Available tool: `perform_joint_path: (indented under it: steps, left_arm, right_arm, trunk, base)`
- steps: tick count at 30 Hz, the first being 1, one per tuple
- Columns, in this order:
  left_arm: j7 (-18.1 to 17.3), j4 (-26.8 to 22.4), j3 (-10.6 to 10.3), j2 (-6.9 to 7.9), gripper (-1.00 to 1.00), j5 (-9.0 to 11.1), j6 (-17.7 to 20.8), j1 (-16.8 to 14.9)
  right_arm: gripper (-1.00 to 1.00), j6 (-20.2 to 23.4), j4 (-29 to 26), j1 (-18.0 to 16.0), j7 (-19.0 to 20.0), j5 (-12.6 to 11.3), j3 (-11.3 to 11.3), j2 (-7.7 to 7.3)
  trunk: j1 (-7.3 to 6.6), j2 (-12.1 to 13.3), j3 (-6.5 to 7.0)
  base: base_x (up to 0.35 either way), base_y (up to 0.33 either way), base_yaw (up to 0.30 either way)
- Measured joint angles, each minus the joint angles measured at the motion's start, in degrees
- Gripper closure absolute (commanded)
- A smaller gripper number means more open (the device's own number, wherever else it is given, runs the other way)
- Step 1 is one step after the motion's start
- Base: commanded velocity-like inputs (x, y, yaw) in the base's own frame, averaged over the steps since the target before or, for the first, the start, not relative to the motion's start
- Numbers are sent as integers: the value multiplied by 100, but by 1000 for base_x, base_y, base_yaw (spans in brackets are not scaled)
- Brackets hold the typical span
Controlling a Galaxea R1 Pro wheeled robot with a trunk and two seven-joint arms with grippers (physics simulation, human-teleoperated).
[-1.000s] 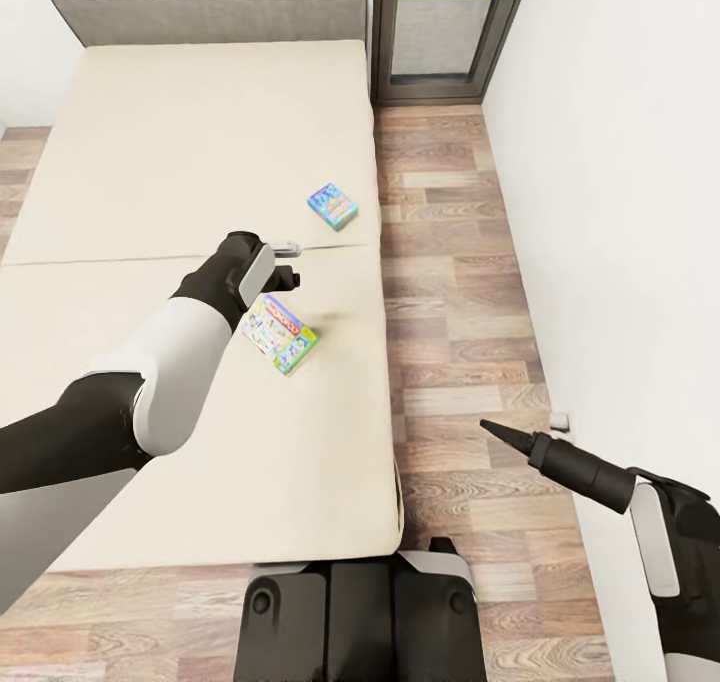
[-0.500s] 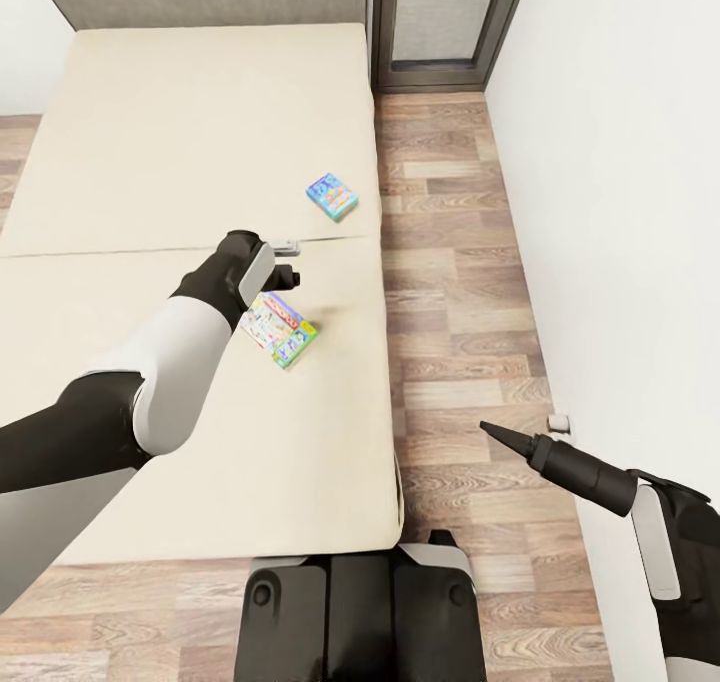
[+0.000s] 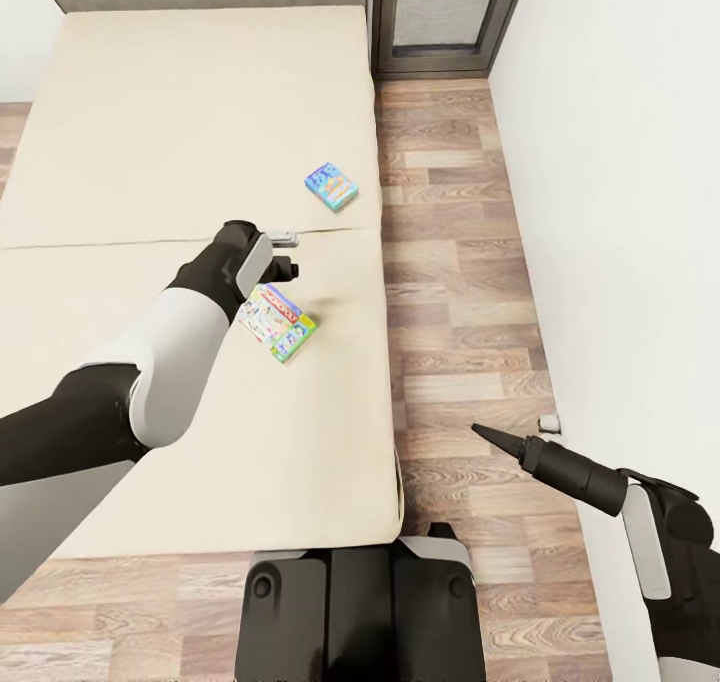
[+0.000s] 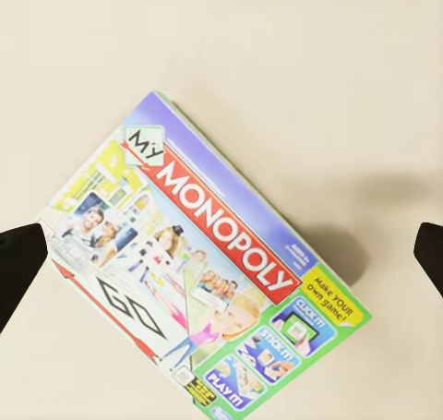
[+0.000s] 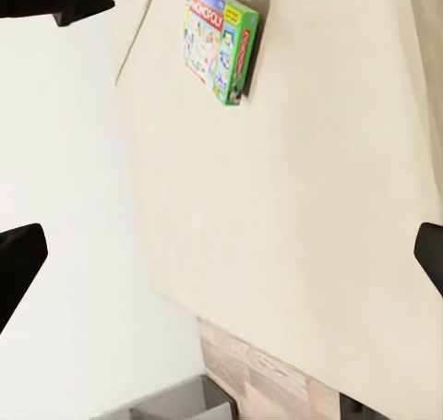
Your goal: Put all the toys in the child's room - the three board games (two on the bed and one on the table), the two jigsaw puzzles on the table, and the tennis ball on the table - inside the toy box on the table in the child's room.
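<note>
My left gripper (image 3: 283, 252) hangs above the bed (image 3: 150, 112), its fingers spread wide with nothing between them; through its wrist camera the two dark fingertips (image 4: 18, 263) sit at opposite edges with the My Monopoly box (image 4: 208, 282) lying flat on the beige mattress between them. I can read "MY MONOPOLY" on the red banner, "Make YOUR Own game!" on a yellow tag, plus "CLICK IT!", "STICK IT!", "PLAY IT!" and a "GO" arrow. From the head camera that box (image 3: 277, 321) lies just below the gripper, near the bed's right edge. The blue board game (image 3: 331, 185) lies farther up the mattress, well apart; its print is too small to read. My right gripper (image 3: 490, 436) is held over the wood-plank floor (image 3: 450, 262) beside the bed, empty; I cannot tell how far it is open.
</note>
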Motion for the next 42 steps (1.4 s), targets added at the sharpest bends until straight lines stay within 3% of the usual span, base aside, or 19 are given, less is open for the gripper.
perform_joint_path:
  steps: [15, 42]
  left_arm:
    - [9, 14, 8, 45, -100, -26, 44, -288]
    - [4, 0, 2, 90, -100, -54, -2, -324]
  right_arm:
    - [-100, -36, 19, 0, 1, 34, 42, 2]
    - [-100, -49, 33, 0, 2, 44, 41, 1]
  trunk:
    - [0, 0, -142]
    - [0, 0, -397]
  base:
    - [0, 0, 0]
    - [0, 0, 0]
